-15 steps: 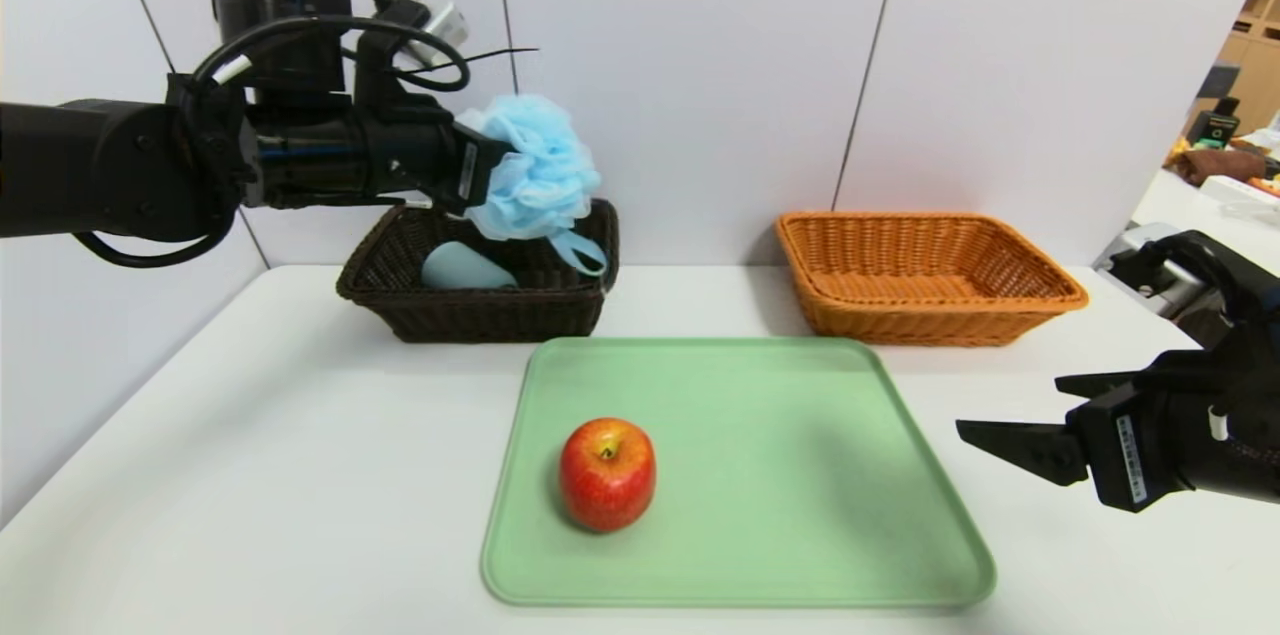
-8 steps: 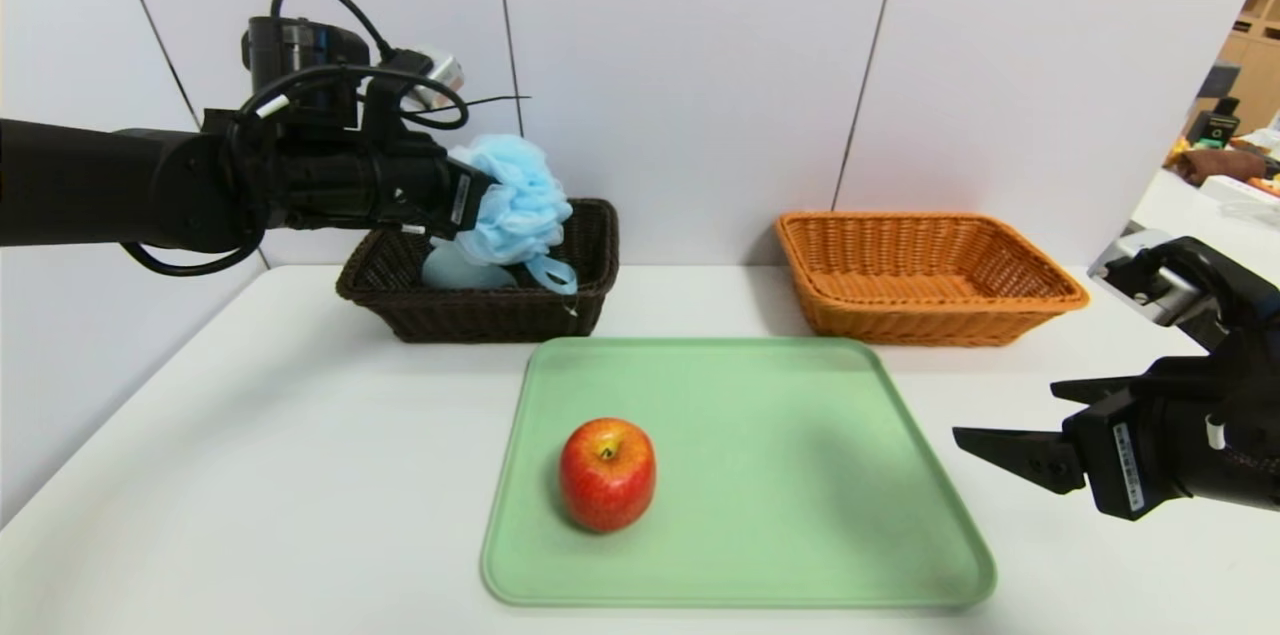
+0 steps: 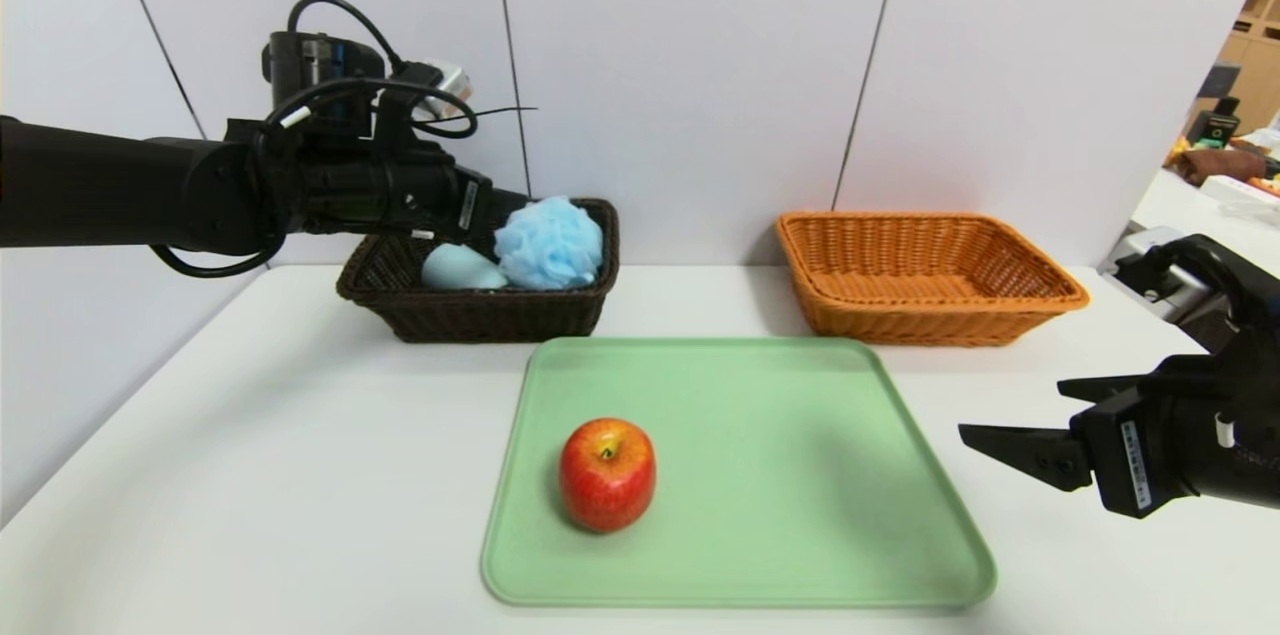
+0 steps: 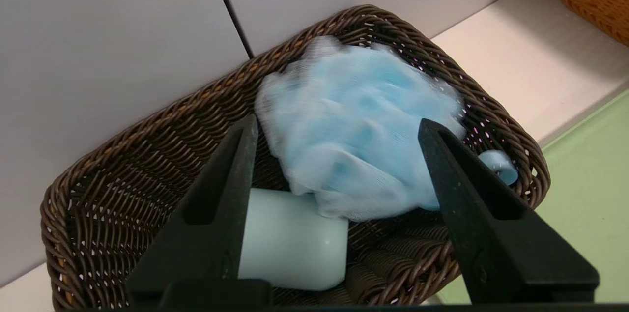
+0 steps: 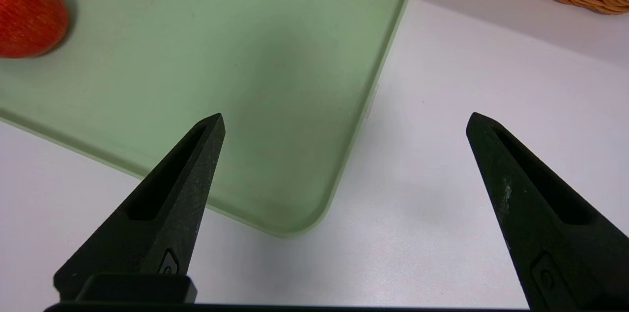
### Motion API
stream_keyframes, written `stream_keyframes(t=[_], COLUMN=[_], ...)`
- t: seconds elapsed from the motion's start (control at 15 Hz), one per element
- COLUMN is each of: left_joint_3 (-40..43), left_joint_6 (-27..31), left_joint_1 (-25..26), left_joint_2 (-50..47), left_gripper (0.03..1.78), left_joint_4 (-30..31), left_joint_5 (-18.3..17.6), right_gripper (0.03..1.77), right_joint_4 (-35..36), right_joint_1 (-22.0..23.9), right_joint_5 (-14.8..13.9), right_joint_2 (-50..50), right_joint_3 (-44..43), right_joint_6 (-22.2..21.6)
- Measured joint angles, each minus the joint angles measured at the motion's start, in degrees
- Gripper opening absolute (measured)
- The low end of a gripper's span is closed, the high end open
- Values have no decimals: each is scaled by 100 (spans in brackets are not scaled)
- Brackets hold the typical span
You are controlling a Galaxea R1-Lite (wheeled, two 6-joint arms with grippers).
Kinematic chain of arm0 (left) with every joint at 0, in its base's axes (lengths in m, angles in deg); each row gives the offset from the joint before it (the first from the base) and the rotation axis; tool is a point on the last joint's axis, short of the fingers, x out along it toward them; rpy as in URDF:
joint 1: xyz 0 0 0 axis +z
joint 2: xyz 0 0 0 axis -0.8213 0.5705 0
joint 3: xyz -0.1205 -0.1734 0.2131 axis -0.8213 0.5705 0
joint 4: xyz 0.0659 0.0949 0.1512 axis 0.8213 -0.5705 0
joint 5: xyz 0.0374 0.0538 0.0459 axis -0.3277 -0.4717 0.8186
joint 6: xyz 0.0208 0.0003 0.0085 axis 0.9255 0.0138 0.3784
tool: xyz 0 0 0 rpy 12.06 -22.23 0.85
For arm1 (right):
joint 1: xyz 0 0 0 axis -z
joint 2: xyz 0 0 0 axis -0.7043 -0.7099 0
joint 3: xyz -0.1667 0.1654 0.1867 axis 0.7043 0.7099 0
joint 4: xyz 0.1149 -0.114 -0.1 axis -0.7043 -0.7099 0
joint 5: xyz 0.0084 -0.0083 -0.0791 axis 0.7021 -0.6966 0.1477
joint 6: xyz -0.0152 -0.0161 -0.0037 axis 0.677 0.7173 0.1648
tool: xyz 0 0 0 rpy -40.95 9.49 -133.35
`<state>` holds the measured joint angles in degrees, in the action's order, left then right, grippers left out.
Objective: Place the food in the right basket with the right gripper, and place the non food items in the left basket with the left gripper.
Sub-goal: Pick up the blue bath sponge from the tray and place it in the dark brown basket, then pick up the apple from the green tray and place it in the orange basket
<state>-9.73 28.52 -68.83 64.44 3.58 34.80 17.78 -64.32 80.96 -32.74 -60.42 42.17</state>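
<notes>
**Sponge in the dark basket, apple alone on the tray**

At the far left, the left gripper (image 4: 336,127) hangs above the dark brown basket (image 3: 470,315), its fingers spread wide with nothing between them. Below it the blue bath sponge (image 3: 550,243) lies inside the basket at its right end, pressed near the rim, its ribbon loop (image 4: 499,164) draped against the wicker there. Just beside it, toward the basket's left, a pale blue bottle (image 3: 458,268) lies on its side (its long axis runs roughly along the basket's length). The basket's left end has bare floor.

In the middle, the green tray (image 3: 800,535) holds only the red apple (image 3: 607,473), upright with its stem up, left of the tray's centre; the rest of the tray is bare.

Farther right, the orange basket (image 3: 1040,300) sits near the wall, with nothing visible inside it. The right gripper (image 3: 1040,420) hovers low over the white table (image 3: 250,435) just off the tray's right edge, fingers wide apart, pointing toward the tray.

Pale wall panels stand behind both baskets.
</notes>
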Motion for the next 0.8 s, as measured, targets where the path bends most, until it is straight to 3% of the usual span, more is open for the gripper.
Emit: stream_keyframes(t=[0.47,0.8], left_joint_3=[96,1691], left_joint_6=[-400,-521], left_joint_1=[9,-2], left_joint_2=[-601,-1820], left_gripper=[150,159], left_joint_4=[-99,-99], left_joint_5=[-13,-41], right_gripper=[169,169], right_joint_4=[9,238], right_joint_1=[-41,-261], right_joint_5=[2,9], right_joint_2=[7,-182], right_joint_3=[-60,-74], right_joint_6=[16,35])
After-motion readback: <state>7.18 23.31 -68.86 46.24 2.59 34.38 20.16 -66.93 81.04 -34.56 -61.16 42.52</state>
